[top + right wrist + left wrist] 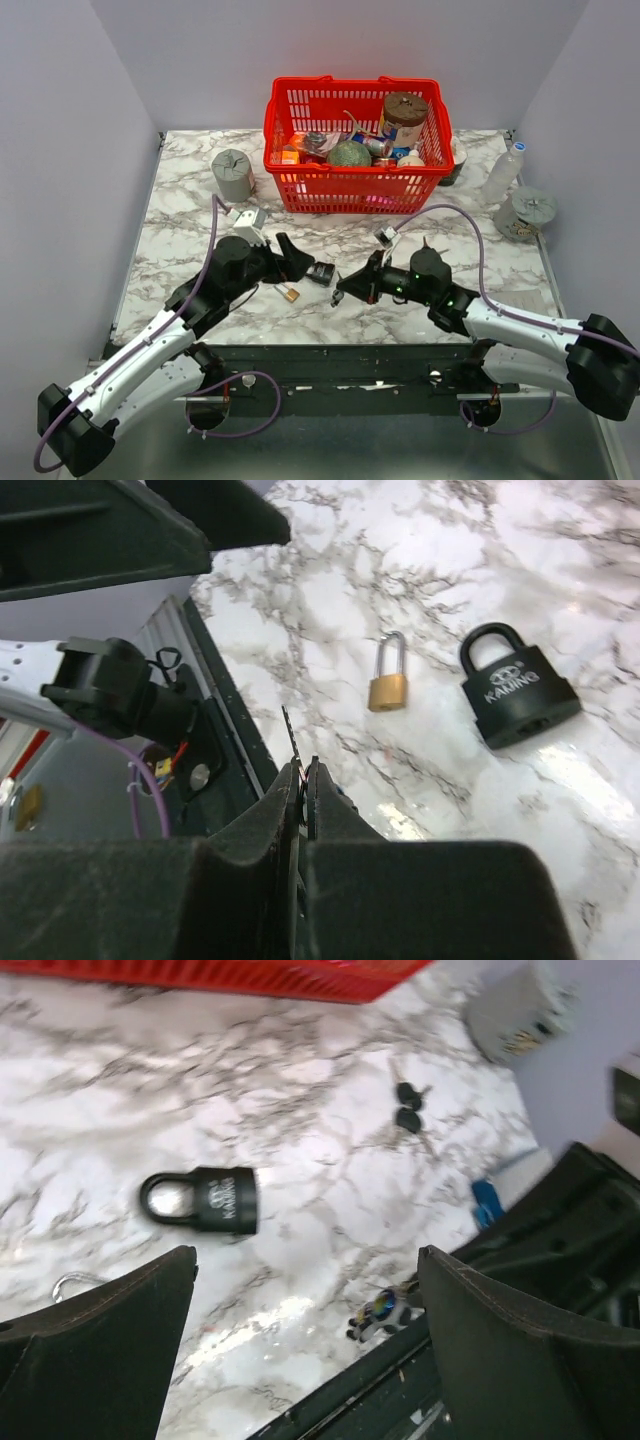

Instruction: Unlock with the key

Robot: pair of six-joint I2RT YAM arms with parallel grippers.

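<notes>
The left gripper point(307, 1252) gapes wide high above the black padlock point(215, 1201) near the front edge of the table point(200, 210); the right gripper point(303, 770) pinches the key point(289, 742)

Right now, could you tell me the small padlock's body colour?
The small padlock is brass-gold, clearest in the right wrist view.

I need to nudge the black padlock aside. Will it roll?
Lying flat on its broad face, the black padlock likely slides, not rolls. Its chunky body looks heavy for its size. The glossy table may let it skid.
</notes>
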